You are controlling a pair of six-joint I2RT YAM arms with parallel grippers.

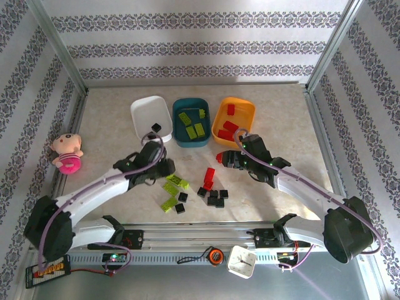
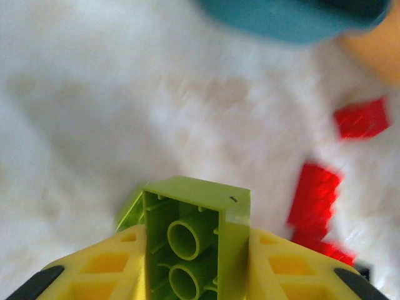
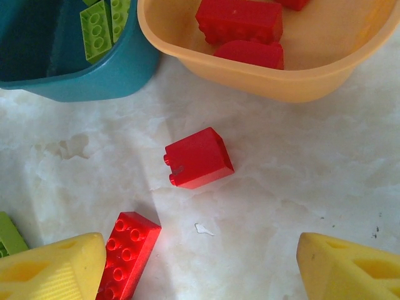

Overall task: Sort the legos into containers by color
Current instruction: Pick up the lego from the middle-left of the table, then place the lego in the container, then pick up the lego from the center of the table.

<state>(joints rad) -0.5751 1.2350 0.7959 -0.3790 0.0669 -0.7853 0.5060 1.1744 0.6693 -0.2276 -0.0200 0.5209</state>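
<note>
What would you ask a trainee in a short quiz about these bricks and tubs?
1. True or false: the left gripper is shut on a lime green brick.
2. Which colour are the bricks in the orange tub? A lime green, B black, C red.
3. Fill in: the brick in the white tub is coloured ____.

Key: 1 true; 2 C; 3 black.
</note>
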